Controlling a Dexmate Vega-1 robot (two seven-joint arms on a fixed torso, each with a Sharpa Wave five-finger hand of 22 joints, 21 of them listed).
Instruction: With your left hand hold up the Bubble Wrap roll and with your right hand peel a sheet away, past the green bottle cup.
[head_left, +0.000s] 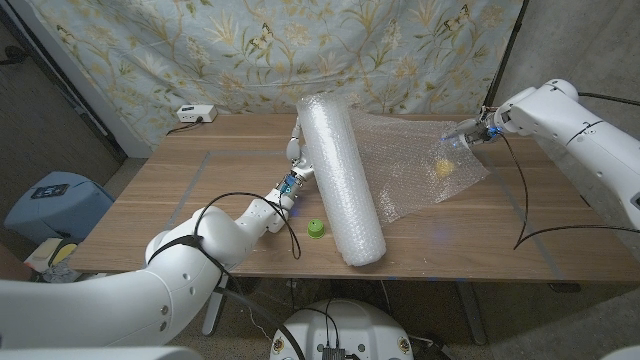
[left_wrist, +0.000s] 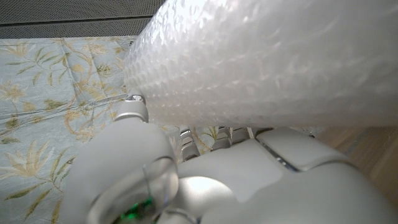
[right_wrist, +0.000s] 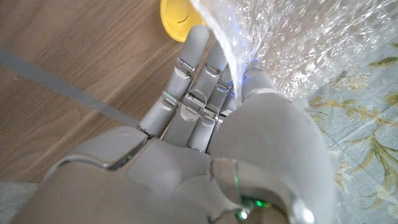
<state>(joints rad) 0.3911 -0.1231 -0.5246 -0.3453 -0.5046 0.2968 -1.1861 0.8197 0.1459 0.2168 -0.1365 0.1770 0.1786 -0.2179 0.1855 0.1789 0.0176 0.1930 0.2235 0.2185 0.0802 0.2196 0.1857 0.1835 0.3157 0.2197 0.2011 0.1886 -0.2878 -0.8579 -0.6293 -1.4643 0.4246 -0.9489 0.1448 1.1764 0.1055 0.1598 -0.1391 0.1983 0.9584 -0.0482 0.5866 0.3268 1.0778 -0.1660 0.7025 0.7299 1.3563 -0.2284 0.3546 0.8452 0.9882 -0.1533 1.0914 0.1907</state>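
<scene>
The Bubble Wrap roll (head_left: 340, 180) stands slanted mid-table, its near end on the wood and its far end raised. My left hand (head_left: 295, 160) holds the roll at its upper left side; in the left wrist view the roll (left_wrist: 267, 62) lies across my left hand (left_wrist: 217, 168), the fingers tucked beneath it. A loose sheet (head_left: 415, 165) stretches from the roll toward the right. My right hand (head_left: 466, 133) pinches the sheet's far corner above the table; the right wrist view shows the sheet (right_wrist: 298, 43) caught between thumb and fingers (right_wrist: 199, 93). The green bottle cup (head_left: 316, 230) sits left of the roll's near end.
A yellow round thing (head_left: 443, 167) lies on the table under the sheet and shows again as the yellow round thing (right_wrist: 177, 18) by my right hand. A white power strip (head_left: 195, 113) sits at the back left edge. A blue bin (head_left: 50, 200) stands on the floor to the left.
</scene>
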